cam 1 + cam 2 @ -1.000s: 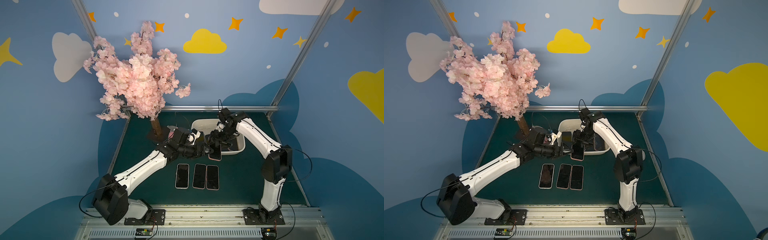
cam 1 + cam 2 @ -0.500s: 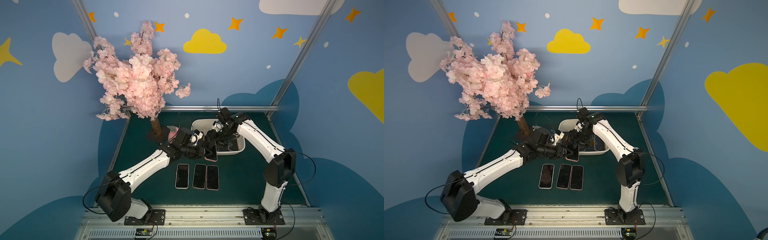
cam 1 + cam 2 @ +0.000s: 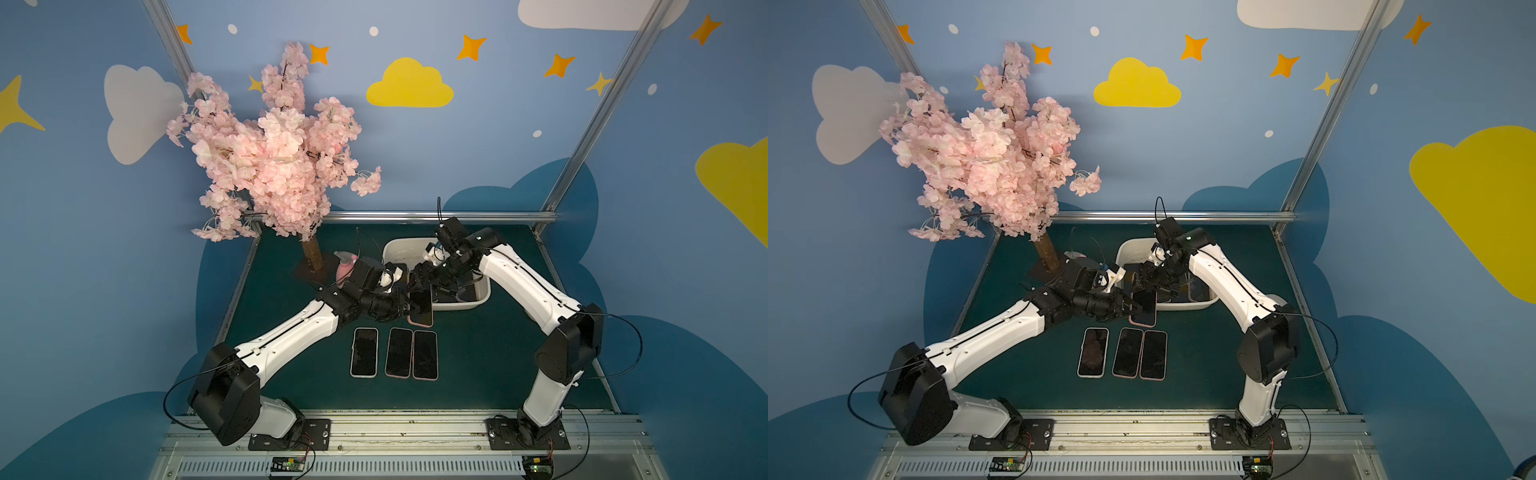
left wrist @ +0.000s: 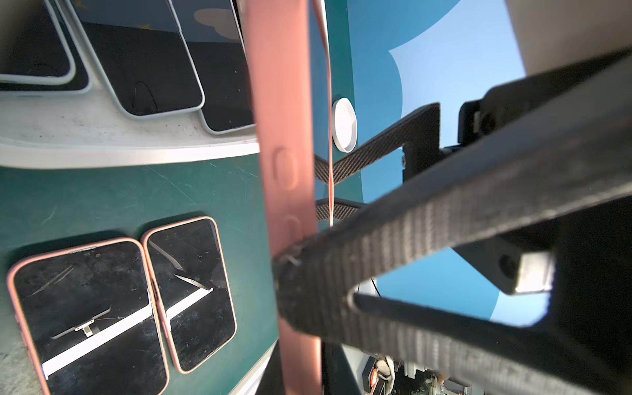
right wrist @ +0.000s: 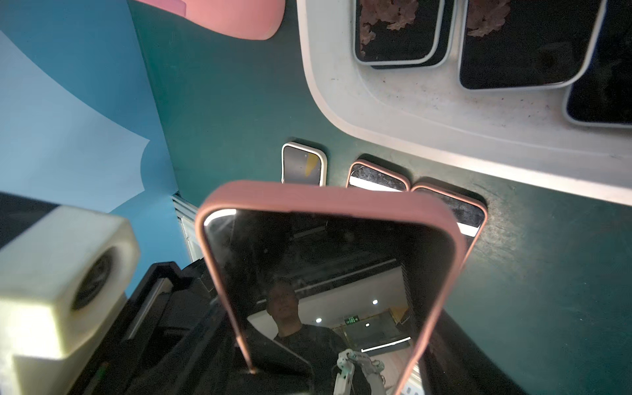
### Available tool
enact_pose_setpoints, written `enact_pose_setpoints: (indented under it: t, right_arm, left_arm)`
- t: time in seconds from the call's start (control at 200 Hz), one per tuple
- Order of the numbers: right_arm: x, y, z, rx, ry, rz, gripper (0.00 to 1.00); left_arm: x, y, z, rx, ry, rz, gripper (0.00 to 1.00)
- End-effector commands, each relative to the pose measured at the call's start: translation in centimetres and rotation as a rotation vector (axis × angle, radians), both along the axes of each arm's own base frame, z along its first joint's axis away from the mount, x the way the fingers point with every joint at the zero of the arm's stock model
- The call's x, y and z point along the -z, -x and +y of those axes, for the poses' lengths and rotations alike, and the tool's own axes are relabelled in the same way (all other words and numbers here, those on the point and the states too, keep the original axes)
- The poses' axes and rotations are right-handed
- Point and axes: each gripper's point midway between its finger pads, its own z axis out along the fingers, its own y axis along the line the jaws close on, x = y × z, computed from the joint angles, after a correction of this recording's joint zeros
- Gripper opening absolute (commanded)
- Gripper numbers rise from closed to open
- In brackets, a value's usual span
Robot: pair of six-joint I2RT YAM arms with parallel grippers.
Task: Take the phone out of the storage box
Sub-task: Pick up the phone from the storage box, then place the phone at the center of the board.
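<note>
Phones (image 3: 399, 352) (three) lie below left claw (image 3: 414, 306) gripping pink phone (image 3: 421, 319); right claw (image 3: 419, 281) gripping it too.

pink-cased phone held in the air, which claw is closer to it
Neither. The left claw is shut on the pink-cased phone at its edge; the right claw holds it too, across its width.

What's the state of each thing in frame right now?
storage box: on the mat, several phones inside.
pink-cased phone: in the air, out of the storage box, screen up.
left gripper: shut on the pink-cased phone.
right gripper: shut on that phone too.
three phones: flat on the mat in a row, screens up.
spray bottle: upright, partly hidden.
</note>
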Motion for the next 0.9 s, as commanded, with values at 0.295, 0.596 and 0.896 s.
enact_pose_setpoints:
  t: [0.295,0.596,0.896]
  right_arm:
    - [-7.6,-2.7,-6.7,0.154,-0.142,-0.388,0.99]
    - [-12.0,-3.0,-7.6,0.176,-0.417,-0.882,0.99]
    - [-13.2,-0.3,-8.5,0.143,-0.428,-0.928,0.99]
  left_arm:
    - [3.0,7.1,12.3,-0.214,-0.392,0.036,0.11]
    - [7.7,12.5,20.7,-0.414,-0.637,0.185,0.12]
    - [11.6,10.5,20.2,-0.347,-0.771,0.184,0.11]
